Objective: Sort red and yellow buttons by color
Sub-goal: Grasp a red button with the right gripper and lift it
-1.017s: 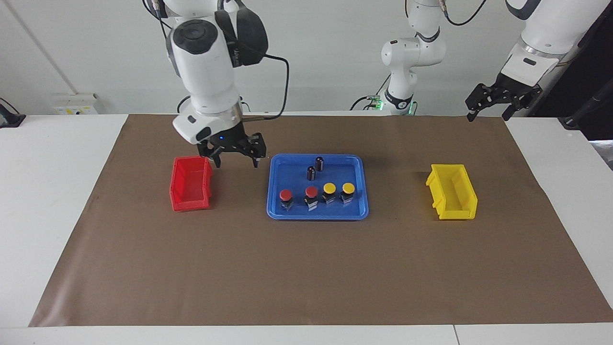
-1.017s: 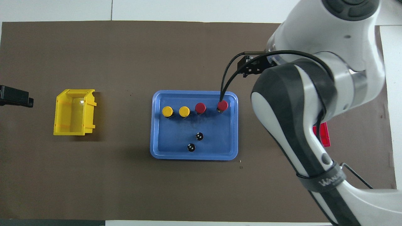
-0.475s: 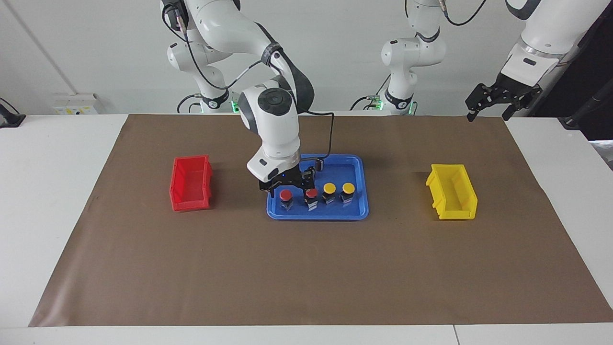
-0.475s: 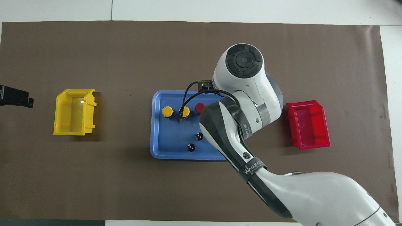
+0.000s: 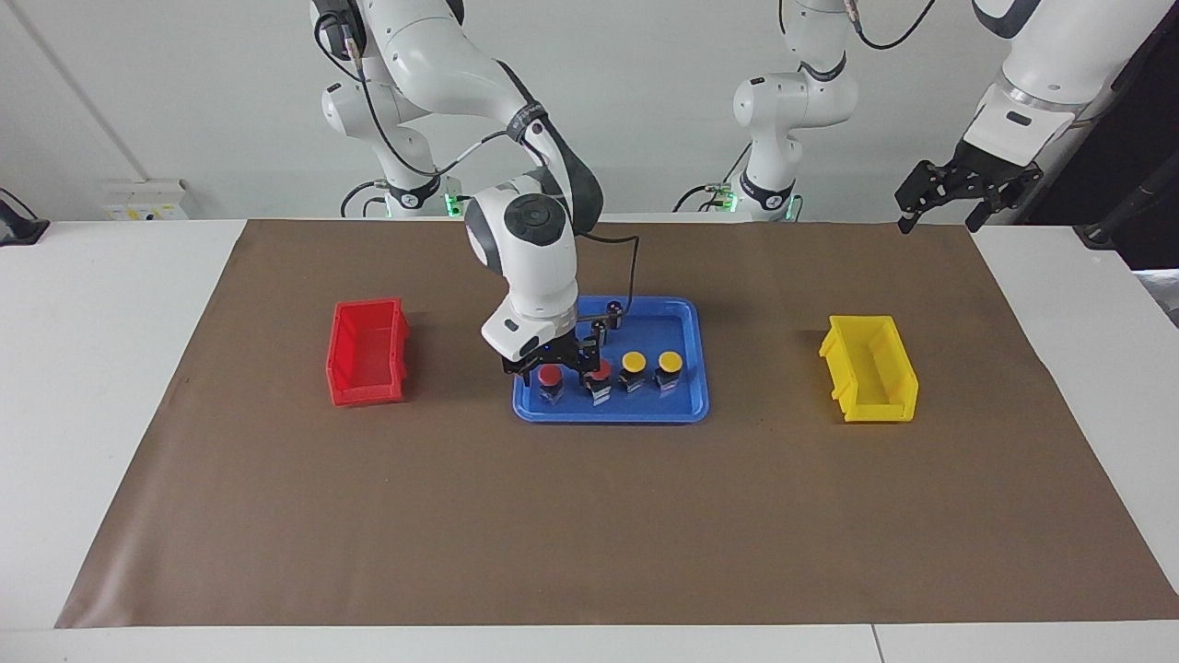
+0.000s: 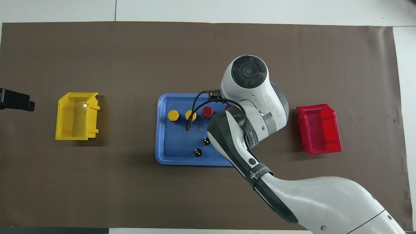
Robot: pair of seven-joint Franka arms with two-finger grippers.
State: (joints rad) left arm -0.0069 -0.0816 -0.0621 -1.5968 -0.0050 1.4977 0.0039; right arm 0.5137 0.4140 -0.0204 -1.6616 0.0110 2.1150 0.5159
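Brown mat [image 5: 589,516], 0/4 sorted: red buttons [image 5: 600,371] & yellow buttons [image 5: 633,361] all in blue tray [image 5: 608,412], red bin [image 5: 367,354] at tray's 9 o'clock & yellow bin [image 5: 870,368] at 3 o'clock (facing view) hold nothing; R gripper [image 5: 550,364] coming down over end red button [image 5: 550,373], no grip yet; L gripper [image 5: 958,198] jaws apart, waits over mat's 1 o'clock corner.

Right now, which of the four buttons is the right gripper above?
The red button at the row's end toward the red bin. The right gripper is still above its cap; the other red button and both yellow ones sit clear.
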